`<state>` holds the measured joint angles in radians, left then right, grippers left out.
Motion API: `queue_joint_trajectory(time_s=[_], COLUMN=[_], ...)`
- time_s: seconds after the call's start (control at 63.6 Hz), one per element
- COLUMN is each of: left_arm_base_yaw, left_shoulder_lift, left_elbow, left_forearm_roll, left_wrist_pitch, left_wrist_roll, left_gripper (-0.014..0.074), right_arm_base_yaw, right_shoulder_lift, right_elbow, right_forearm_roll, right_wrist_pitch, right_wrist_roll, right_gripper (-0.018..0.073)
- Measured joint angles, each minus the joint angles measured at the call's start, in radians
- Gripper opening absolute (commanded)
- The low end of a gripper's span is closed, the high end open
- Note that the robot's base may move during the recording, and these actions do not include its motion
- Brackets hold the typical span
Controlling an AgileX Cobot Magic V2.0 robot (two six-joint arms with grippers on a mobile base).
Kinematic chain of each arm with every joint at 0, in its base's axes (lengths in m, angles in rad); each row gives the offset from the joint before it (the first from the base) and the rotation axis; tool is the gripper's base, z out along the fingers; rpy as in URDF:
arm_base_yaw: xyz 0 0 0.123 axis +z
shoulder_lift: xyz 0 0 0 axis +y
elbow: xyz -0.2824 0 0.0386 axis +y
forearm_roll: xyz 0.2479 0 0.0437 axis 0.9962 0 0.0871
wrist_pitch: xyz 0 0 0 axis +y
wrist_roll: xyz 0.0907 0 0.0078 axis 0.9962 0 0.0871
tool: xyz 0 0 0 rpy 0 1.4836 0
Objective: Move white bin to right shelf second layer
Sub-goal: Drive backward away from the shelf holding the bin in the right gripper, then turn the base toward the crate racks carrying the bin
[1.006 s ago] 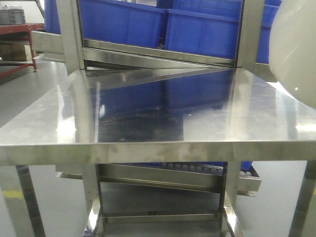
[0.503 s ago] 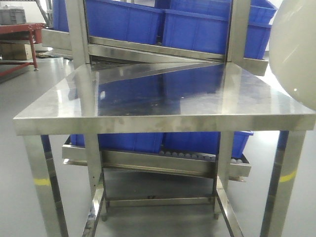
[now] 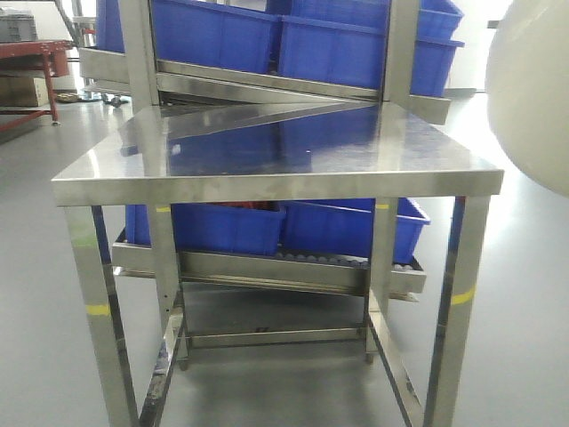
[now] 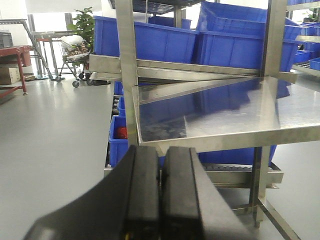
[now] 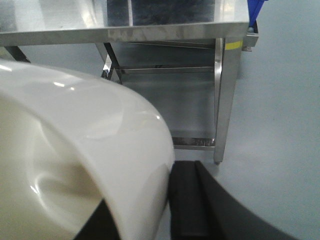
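The left claw (image 4: 160, 200) hung empty, its black fingers pressed together, facing the steel bench (image 3: 267, 182). Blue crates (image 3: 222, 36) stood on the shelf behind the bench. At far right, beyond the bench's corner, the white bin (image 3: 533, 98) was held aloft, its wall pinched in the right claw (image 5: 142, 210).

Left tool (image 4: 161, 165) pressed closed, foreground; steel tabletop (image 4: 240, 110) beyond; blue crates (image 4: 150, 42) on rack (image 4: 175, 70) behind.
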<state>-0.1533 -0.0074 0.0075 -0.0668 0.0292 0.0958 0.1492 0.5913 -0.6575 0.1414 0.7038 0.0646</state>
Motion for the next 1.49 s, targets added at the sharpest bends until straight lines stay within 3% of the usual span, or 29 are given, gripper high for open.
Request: queue_joint_trajectory(time_s=[1.494], left_arm_base_yaw=[0.0], left_shoulder_lift=[0.0], left_elbow=[0.0], left_forearm_roll=[-0.002], left_wrist_pitch=[0.0], left_wrist_roll=[0.0], left_gripper=[0.0085], right_arm_base_yaw=[0.0], right_shoulder_lift=[0.0], right_elbow=[0.0], right_forearm_roll=[-0.002], right_wrist_pitch=[0.0], right_wrist_roll=[0.0], right_gripper=[0.0056])
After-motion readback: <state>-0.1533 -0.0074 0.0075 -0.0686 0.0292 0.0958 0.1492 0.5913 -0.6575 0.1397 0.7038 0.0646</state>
